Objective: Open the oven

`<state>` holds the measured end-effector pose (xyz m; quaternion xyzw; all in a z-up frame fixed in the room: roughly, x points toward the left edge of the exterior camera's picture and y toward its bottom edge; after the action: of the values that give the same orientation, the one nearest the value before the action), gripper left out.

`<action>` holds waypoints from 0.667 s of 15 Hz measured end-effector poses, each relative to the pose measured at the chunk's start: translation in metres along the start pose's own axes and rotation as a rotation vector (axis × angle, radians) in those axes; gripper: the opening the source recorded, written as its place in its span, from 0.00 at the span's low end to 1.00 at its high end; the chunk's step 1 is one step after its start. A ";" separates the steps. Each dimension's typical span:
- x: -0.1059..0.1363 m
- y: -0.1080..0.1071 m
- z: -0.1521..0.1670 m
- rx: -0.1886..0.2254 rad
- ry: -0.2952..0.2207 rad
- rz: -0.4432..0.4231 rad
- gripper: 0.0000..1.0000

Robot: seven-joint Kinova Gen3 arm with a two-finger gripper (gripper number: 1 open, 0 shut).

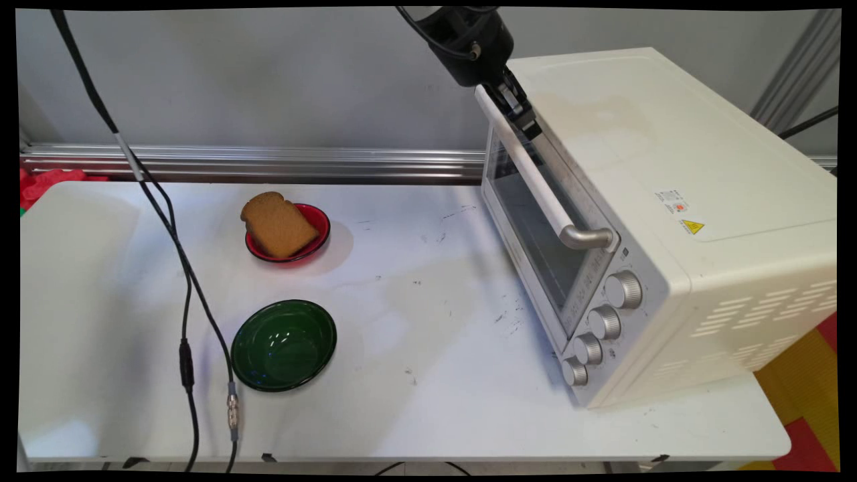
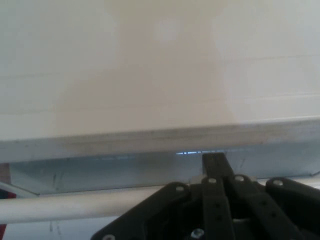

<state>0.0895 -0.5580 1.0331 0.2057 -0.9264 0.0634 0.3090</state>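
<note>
A: Oven point(image 1: 669, 221) first, from the main view: it stands at the desk's point(image 1: 428, 415) right edge, door point(image 1: 529, 234) facing left across the desk, and that door looks shut, flush with the front.

B: And the end effector point(image 1: 525, 120)?

A: It comes down from the top edge and sits right at the far end of the handle point(image 1: 542, 187), at the door's upper rim. It seems to be touching or hooked on the bar, and the fingers are pinched together.

B: What else is on the desk?

A: A slice of bread point(image 1: 278, 224) leaning in a red dish point(image 1: 320, 231) towards the far edge, left of the oven, and a green bowl point(image 1: 284, 345) nearer the front edge with nothing in it. Both are well apart from the end effector.

B: Hand view?

A: The oven's point(image 2: 160, 65) pale top fills most of it, with the door's point(image 2: 125, 167) upper edge below. The handle point(image 2: 75, 205) runs in from the left and passes behind the black linkage. One finger point(image 2: 214, 165) rises against the door's edge, and the gripper is shut.

B: So, judging progress?

A: Door not opened, bread untouched in its dish.
</note>
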 end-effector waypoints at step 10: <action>-0.008 -0.006 0.022 -0.010 0.006 -0.030 0.00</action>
<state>0.0857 -0.5663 1.0111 0.2179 -0.9225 0.0546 0.3138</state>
